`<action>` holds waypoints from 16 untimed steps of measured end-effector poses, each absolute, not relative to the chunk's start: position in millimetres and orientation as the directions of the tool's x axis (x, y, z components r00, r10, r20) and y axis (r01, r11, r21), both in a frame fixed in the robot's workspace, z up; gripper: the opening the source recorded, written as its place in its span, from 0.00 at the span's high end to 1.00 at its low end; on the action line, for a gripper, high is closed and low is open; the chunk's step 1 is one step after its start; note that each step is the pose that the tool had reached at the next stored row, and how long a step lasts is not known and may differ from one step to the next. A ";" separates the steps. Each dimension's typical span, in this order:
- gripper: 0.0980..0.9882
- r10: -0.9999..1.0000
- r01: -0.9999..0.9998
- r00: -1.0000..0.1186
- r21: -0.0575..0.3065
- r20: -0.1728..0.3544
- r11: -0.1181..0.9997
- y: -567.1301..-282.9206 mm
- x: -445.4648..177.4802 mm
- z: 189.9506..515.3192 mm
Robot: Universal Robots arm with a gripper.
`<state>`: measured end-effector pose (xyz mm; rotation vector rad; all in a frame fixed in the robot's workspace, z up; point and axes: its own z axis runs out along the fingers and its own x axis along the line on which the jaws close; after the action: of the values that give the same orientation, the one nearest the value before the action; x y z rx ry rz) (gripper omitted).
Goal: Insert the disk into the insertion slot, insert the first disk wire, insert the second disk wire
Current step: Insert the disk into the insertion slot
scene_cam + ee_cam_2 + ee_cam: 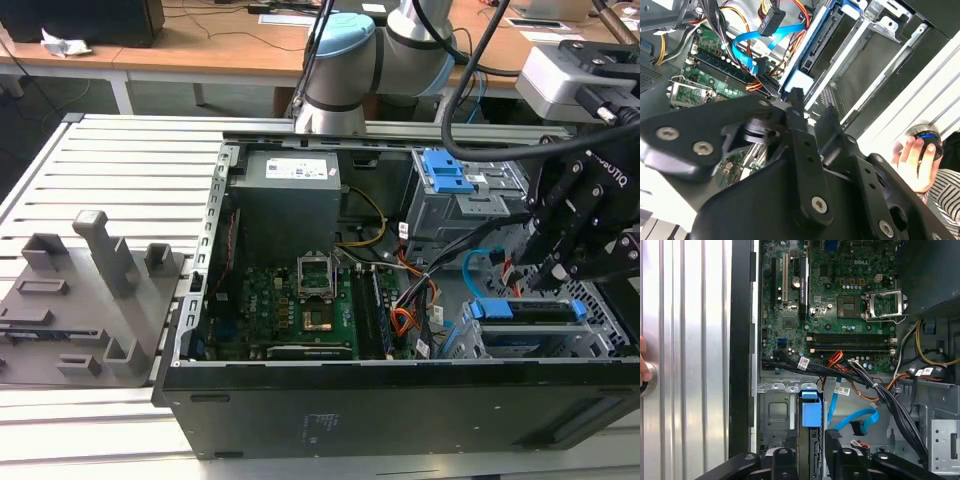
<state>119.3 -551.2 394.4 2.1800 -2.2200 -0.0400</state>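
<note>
Since the disk [525, 310] stands on edge inside the slot [605, 325] of the metal cage, at the near end of the computer case on the exterior view's right, I judge the first step to be done or very nearly so. Its blue frame sits level with the cage, and in the first wrist view the frame's blue tab shows just beyond my gripper [809, 454]. The gripper hangs a little above the disk with its fingers [784, 460] apart. I see nothing clamped between them, and the pads are clear of the frame.

Just beside the disk, toward the middle of the case, a blue wire [860, 417] curls loose. Its black plug [858, 428] hangs free, joined to nothing, so by my reading no wire is in yet. Plugging one in would call for a narrow pinch on that small plug, a turn to match the socket on the disk, and a straight push, minding the bundle of black cables [890, 400] that crosses close by.

Farther off lie the green circuit board [840, 305] and, at the far side, a grey box [445, 175] with a blue latch. Outside the case, a person's hand [917, 155] rests on a round button.
</note>
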 end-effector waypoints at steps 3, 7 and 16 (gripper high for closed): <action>0.92 -1.000 -0.999 -0.018 0.039 0.003 0.018 -551.2 119.2 394.2; 0.99 -1.000 -0.999 -0.018 0.039 0.003 0.018 -551.2 119.2 394.0; 0.99 -1.000 -0.999 -0.018 0.046 0.003 0.018 -550.6 127.8 387.6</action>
<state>127.8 -550.6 387.6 2.1764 -2.2167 -0.0475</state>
